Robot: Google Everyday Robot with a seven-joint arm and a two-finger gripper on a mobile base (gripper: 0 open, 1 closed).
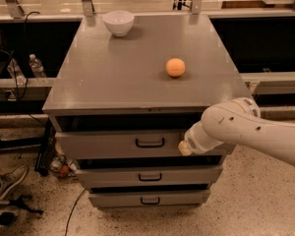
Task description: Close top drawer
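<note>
A grey metal cabinet (137, 68) with a flat top fills the middle of the view and stands on a pale speckled floor (255, 200). A thick white robot arm (250, 132) comes in from the right edge and crosses in front of the cabinet's right front corner.

The top drawer (103, 145), a wide grey metal front with a black loop handle (150, 142) at its centre, stands out from the cabinet body, leaving a dark open strip between its upper edge and the lip of the cabinet top. The gripper (185, 146) sits at the arm's end against the right part of this drawer front, to the right of the handle and apart from it. Only its pale tip shows past the rounded wrist, so I cannot tell how the gripper is set, or whether it holds anything.

Below are two shorter grey drawers, the middle one (113, 176) and the bottom one (118, 199), each with a like black handle, and each front stands out less than the one above.

The floor in front of the cabinet and to its right is open. To the left a worn shoe (7, 181) lies on the floor, well clear of the drawer.

On the cabinet top, a white round bowl (118, 22) rests near the back edge and a small orange ball (175, 67) lies right of centre, both well back from the front lip. A clear plastic bottle (37, 65) stands behind the cabinet on the left.
</note>
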